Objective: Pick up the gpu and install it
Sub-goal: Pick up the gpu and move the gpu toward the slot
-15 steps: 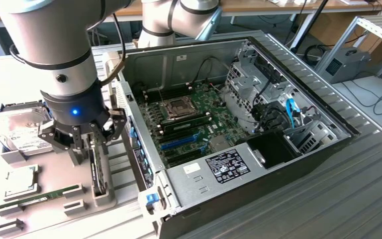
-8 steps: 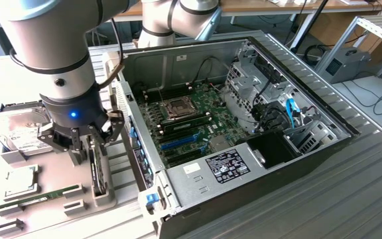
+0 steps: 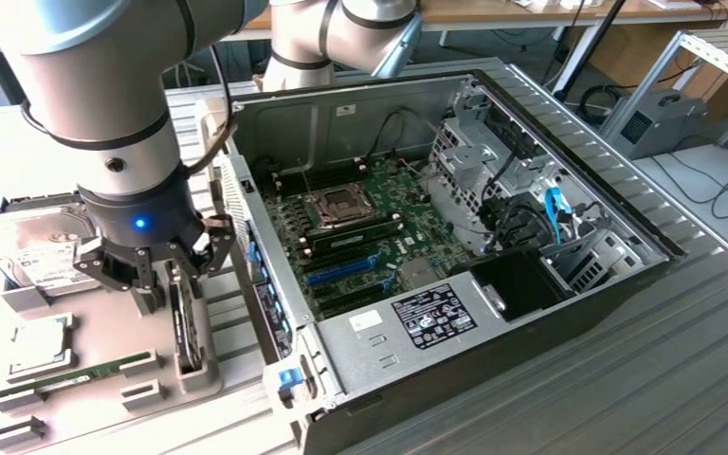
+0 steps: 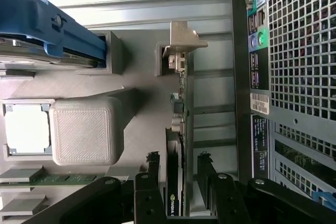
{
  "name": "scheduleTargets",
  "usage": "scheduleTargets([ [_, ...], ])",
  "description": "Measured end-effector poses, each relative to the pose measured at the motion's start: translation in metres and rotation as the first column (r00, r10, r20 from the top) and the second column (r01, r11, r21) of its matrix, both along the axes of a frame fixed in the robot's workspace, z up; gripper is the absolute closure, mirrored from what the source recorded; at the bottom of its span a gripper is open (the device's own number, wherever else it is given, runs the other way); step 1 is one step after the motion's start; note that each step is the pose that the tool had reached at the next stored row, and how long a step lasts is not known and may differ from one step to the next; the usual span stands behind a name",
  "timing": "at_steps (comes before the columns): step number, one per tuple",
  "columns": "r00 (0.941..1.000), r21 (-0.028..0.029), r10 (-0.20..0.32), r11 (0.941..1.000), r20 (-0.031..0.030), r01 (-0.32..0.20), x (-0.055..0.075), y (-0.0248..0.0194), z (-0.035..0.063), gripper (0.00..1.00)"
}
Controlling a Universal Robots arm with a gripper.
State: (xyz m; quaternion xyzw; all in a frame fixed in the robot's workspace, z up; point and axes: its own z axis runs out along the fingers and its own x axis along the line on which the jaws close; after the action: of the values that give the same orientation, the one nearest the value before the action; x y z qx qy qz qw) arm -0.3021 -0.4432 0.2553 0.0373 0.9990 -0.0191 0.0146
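One gpu stands on edge in a grey holder, just beside the open case and on the exterior view's left of it. In the wrist view the card's thin dark edge runs from between the fingers toward its metal bracket at the holder's far end.

The gripper hangs directly over the card with jaws apart, one finger on each side. A gap shows on both sides, so nothing is clamped.

The main risks, as I judge them:
- **Uneven grip:** the card is thin and one face carries the cooler, so pads closing unevenly could press on parts or let it pivot.
- **Tilted lift:** this could wedge the bracket in the holder.
- **Sideways drift:** the case wall is close, so drift toward it could clip the gripper.

The hard drive and memory stick lie well apart from the gpu.
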Motion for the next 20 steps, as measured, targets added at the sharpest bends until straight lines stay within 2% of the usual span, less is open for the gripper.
scheduleTargets([
  [10,1.0000,-0.0002,0.000,1.0000,-0.0002,0.000,-0.0008,0.0001,-0.0092,0.58],
  [16,1.0000,-0.0001,0.000,1.0000,-0.0001,0.000,-0.0008,0.0001,-0.0092,0.58],
  [17,1.0000,-0.0001,0.000,1.0000,-0.0001,0.000,-0.0008,0.0001,-0.0093,0.59],
  [18,1.0000,-0.0001,0.000,1.0000,-0.0001,0.000,-0.0008,0.0001,-0.0092,0.66],
  [19,1.0000,-0.0002,0.000,1.0000,-0.0002,0.000,-0.0008,0.0001,-0.0092,0.66],
  [20,1.0000,-0.0001,0.000,1.0000,-0.0002,0.000,-0.0008,0.0001,-0.0092,0.73],
])
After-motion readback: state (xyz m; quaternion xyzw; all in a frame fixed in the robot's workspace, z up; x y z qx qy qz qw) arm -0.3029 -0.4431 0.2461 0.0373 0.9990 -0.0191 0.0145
